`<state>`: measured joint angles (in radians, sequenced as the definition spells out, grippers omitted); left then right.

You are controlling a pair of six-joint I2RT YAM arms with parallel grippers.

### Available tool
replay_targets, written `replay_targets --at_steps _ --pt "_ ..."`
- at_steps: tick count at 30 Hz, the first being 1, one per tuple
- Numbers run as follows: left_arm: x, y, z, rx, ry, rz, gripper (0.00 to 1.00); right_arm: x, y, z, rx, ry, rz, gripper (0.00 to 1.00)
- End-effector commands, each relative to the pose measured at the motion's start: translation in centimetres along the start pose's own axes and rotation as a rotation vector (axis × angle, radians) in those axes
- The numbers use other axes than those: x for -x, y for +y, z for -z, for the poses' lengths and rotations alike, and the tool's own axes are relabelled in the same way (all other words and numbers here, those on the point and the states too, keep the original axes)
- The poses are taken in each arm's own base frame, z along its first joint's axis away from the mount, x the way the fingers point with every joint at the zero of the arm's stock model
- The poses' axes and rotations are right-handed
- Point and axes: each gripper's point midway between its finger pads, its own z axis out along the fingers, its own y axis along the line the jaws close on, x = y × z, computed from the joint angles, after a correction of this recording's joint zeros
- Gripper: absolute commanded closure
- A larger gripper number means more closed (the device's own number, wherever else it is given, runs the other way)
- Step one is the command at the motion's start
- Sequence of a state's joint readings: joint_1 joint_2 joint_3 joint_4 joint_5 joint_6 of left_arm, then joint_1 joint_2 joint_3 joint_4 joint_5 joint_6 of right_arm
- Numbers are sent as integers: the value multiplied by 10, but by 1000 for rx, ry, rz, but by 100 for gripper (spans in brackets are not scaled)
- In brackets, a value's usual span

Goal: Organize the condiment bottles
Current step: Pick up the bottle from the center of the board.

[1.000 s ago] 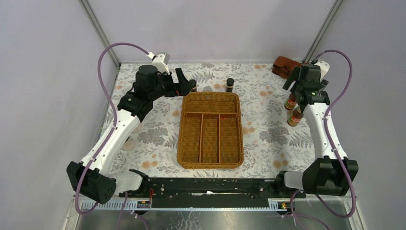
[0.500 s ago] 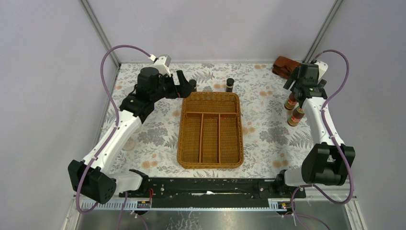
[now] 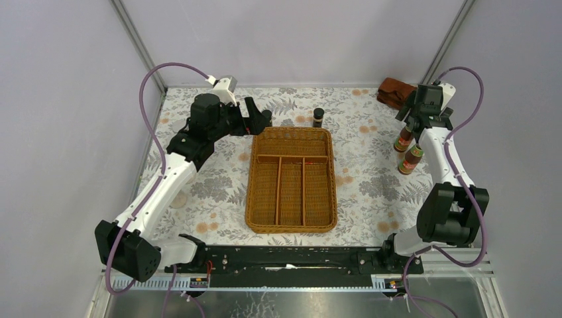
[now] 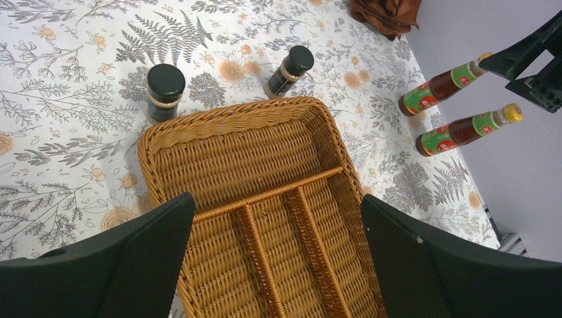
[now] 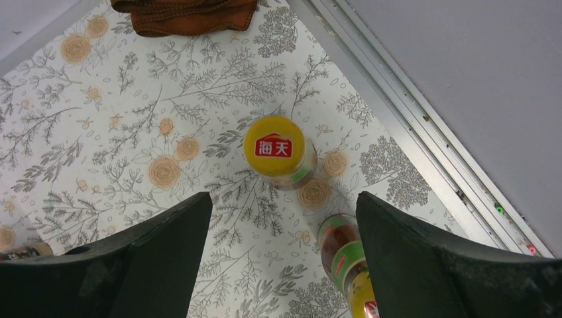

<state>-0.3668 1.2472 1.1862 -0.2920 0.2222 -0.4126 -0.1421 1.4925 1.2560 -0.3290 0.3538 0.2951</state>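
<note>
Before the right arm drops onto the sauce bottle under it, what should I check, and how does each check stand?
1. Right gripper open and empty: ok.
2. Target sauce bottle upright, its yellow cap roughly centred between the fingers side to side: ok.
3. Room for the fingers beside the second sauce bottle: cannot tell; it stands close to one finger in the wrist view.
4. Wicker tray compartments free to receive it: ok.
5. Left gripper open, near the tray's far end, away from the right arm: ok.
</note>
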Motion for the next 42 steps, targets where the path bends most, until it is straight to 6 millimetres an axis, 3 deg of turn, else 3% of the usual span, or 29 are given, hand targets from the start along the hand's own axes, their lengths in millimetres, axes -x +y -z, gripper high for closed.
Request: replay_targets --at_steps 1,12,18,33,37,42 --pt "4 -5 -6 -28 -31 -8 1 31 8 -3 23 -75 -30 14" --pt "3 -1 -11 -12 -28 -6 1 36 17 -17 34 -64 -31 27" --pt "3 0 -13 -8 -27 -5 1 35 19 -20 40 -54 -33 28" --pt "0 2 -16 -6 -18 -2 1 25 15 -28 16 -37 -15 34" --pt "0 3 -16 -5 -17 -3 1 24 13 -29 8 -37 -15 42" --pt "-1 3 -17 -6 -15 -5 1 24 10 -29 -5 -37 -17 43"
